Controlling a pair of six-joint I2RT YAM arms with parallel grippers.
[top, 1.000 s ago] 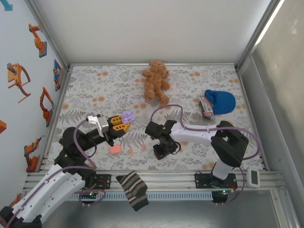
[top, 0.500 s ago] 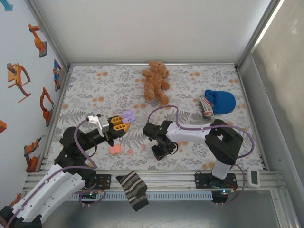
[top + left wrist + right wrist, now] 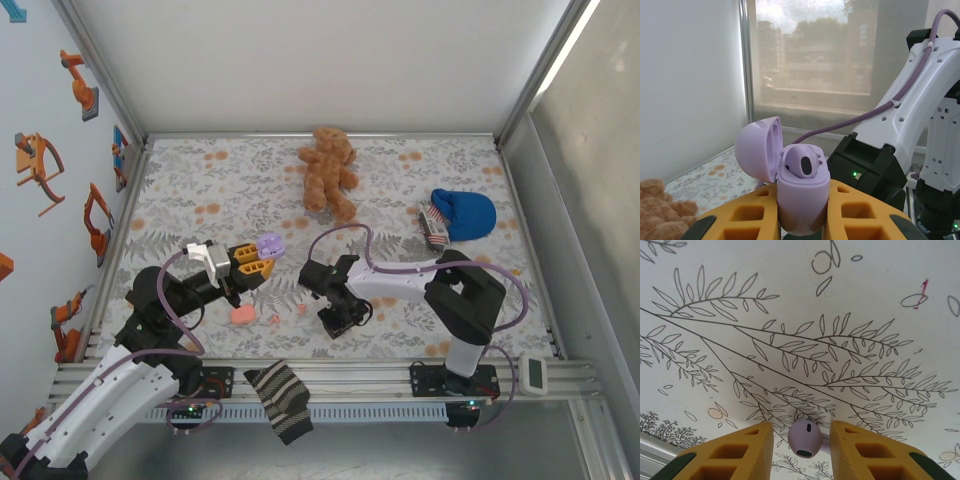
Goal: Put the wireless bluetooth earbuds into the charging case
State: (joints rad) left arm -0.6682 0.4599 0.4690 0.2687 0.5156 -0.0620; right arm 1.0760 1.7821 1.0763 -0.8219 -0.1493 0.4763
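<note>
Item, lilac charging case point(image 3: 802, 192): clamped upright by the left gripper point(image 3: 805, 222) above the tabletop point(image 3: 840, 315), lid swung open, seated earbud point(image 3: 802, 162) in one socket. Item, loose earbud point(image 3: 805, 438): on the tabletop inside the right gripper point(image 3: 801, 426), whose jaws stand open with slim gaps either side; best to centre, pinch the bulb gently, then lift straight. Not legible: the case's second socket, and whether the loose earbud's stem touches a finger.

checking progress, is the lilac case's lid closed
No, the lilac case has its lid swung open, with one earbud seated inside.
</note>
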